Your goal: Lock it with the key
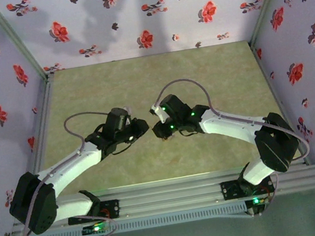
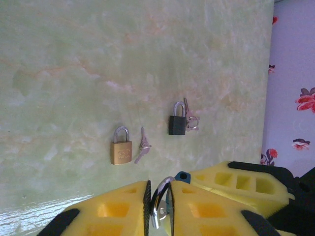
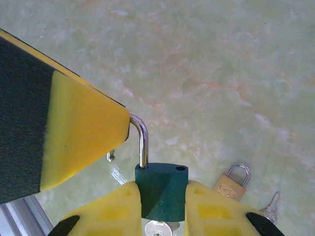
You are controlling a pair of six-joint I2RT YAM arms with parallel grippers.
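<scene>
Yellow fingers of the right gripper are closed on the flat sides of the green padlock, holding it above the table. A silver key shows just below the body at 6 o'clock, though whether it sits fully in the lock cannot be told. The shackle rises from the body and curves toward 10 o'clock, where its bend disappears under a finger of the left gripper. This gripper is nearly closed and pinches the thin steel loop between its pads. A socket hole on the body's top is empty, so the shackle stands open. From above, both grippers meet at mid-table. At 11 o'clock from the left gripper, a brass padlock lies flat with a loose key just beside it. A black padlock with small keys touching it lies at 1 o'clock. The brass body carries a round stamped mark, too small to read.
</scene>
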